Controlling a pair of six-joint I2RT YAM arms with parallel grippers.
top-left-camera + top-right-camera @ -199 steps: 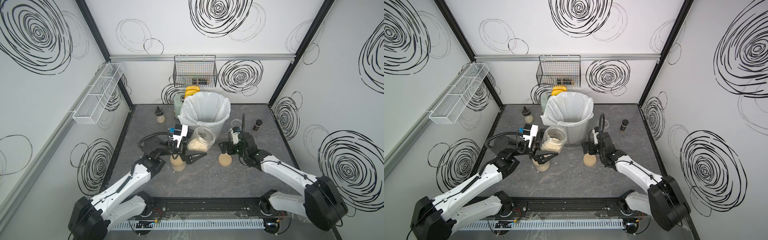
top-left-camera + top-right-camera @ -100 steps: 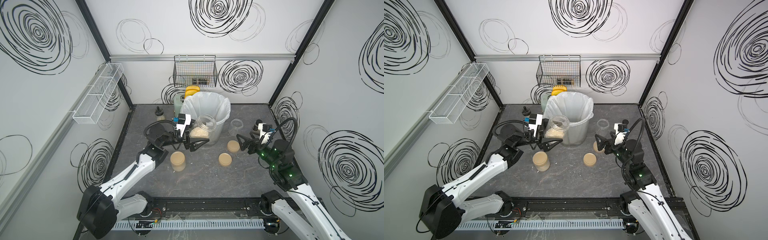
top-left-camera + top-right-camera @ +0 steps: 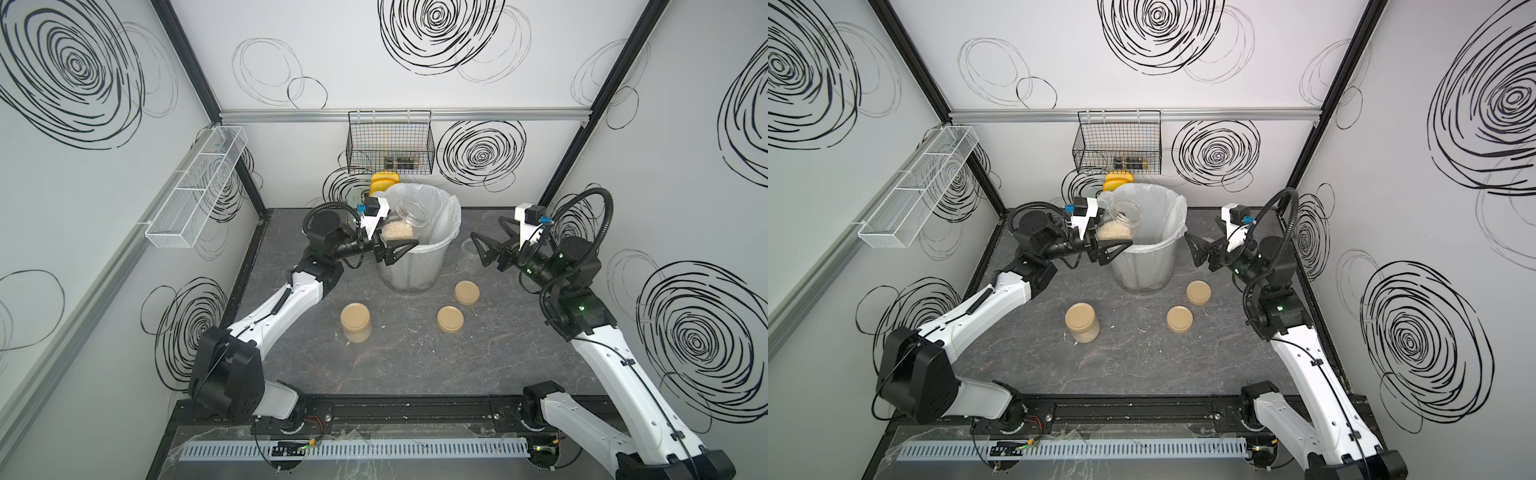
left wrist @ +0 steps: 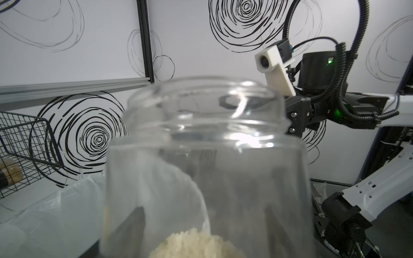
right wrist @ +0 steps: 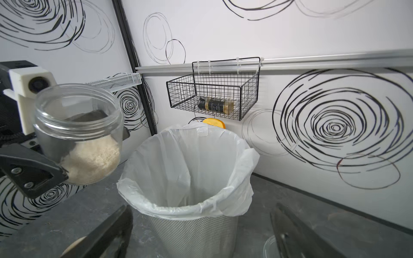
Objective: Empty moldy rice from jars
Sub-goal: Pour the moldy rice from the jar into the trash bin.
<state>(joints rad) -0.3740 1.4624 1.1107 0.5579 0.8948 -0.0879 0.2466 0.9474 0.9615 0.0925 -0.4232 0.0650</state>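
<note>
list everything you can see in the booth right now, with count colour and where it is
open jar: 1, clear, moldy rice inside, held tilted at the bin's rim
closed jar: 1, clear with tan lid, front left of the table
empty jar: 1, clear, lidless, right of the bin
loose lids: 2, tan, flat on the table in front of the bin
bin: 1, mesh with white liner, back centre
wire basket: 1, black, on the back wall, holding a dark-labelled bottle
mesh shelf: 1, white, left wall
yellow object: 1, behind the bin
table: 1, dark grey
left gripper: 1, black, shut on the open jar
right gripper: 1, black, open, beside the empty jar
</note>
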